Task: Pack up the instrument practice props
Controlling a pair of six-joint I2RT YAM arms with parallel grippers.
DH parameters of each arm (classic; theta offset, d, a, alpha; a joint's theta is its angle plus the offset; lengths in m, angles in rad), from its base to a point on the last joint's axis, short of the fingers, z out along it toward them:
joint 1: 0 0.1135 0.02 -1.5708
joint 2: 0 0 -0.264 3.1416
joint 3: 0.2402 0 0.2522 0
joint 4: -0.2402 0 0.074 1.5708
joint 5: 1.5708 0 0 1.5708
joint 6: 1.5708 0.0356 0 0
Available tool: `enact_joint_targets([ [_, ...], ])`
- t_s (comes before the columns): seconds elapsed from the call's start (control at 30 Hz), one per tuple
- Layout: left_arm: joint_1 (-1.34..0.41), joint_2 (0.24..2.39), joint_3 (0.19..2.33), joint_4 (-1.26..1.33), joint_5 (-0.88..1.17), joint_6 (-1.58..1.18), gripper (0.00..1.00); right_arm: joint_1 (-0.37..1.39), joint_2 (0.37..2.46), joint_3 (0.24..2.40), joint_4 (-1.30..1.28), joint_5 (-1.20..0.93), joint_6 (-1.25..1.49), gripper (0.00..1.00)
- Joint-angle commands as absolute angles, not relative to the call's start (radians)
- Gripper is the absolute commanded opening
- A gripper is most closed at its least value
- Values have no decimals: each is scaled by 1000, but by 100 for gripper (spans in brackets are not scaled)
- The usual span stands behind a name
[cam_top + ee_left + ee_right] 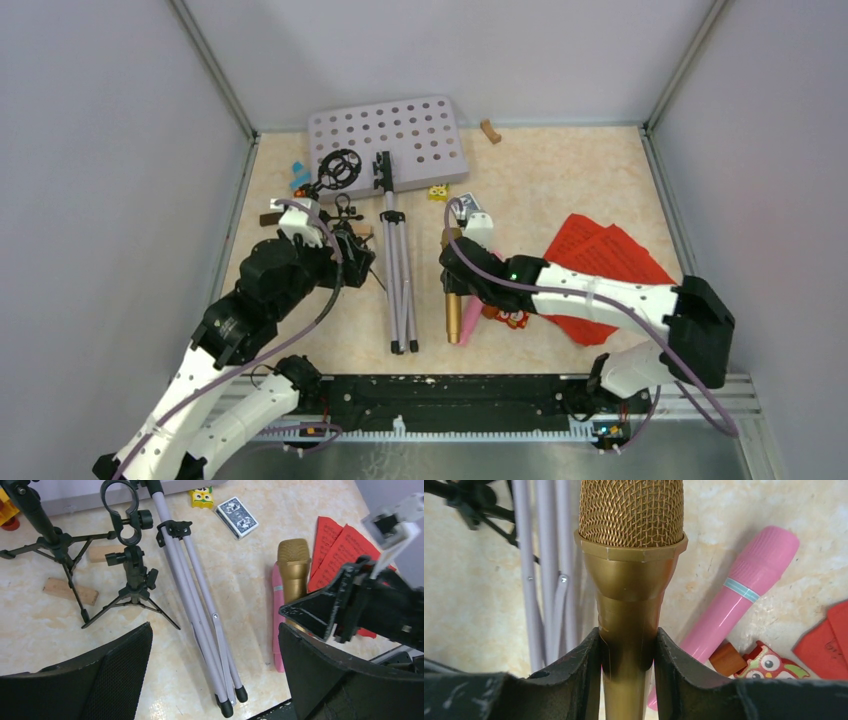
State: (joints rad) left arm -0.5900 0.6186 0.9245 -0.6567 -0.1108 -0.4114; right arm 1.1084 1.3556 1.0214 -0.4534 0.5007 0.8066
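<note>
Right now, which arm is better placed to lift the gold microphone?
Right. The right gripper is closed around the handle of the gold microphone. The left gripper hangs open near the black mic tripods, on the far side of the silver tripod pole.

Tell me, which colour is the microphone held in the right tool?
The microphone is gold, mesh head included; the right wrist view shows it best.
</note>
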Motion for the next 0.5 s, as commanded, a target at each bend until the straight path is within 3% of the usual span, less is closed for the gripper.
enact_joint_targets([
  [0.0,-591,605,919,-664,-167,-425,99,1055,1460,1017,-379,415,897,0],
  [0.27,-591,587,910,-668,-169,-420,99,984,1668,1016,-285,289,950,0],
  [0.47,-591,583,900,-677,-181,-412,99,983,1739,1062,-311,275,923,30],
])
